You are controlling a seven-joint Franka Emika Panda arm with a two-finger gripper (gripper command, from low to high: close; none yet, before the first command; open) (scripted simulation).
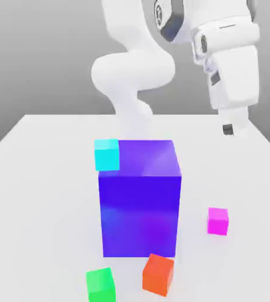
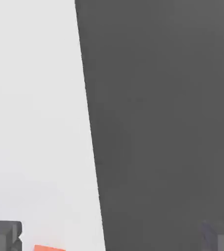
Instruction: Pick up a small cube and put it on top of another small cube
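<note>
The small magenta cube (image 1: 218, 221) is seen plain and unmarked at the exterior view's right, on the white surface (image 1: 36, 177), well apart from the green cube (image 1: 100, 284) at lower left. The hand (image 2: 112, 235) is held with fingers (image 2: 3, 234) apart, nothing between them. An orange-red cube (image 1: 158, 274) is seen beside the big blue-purple block (image 1: 140, 197).

The arm (image 1: 131, 74) is glossy white, built of thick rounded tube segments that swell into bulbous joints. Near the top, dark grey rings and a round dark joint cap (image 1: 160, 13) break the white shell. The hand (image 1: 231, 65) is a boxier white housing with softly bevelled edges, a small oval recess on its side and narrow dark seams between panels. The pincer (image 1: 228, 129) beneath it ends in small dark grey parts; in the hand view its fingertips (image 2: 3, 235) are square, matte dark grey blocks with paler faces.
</note>
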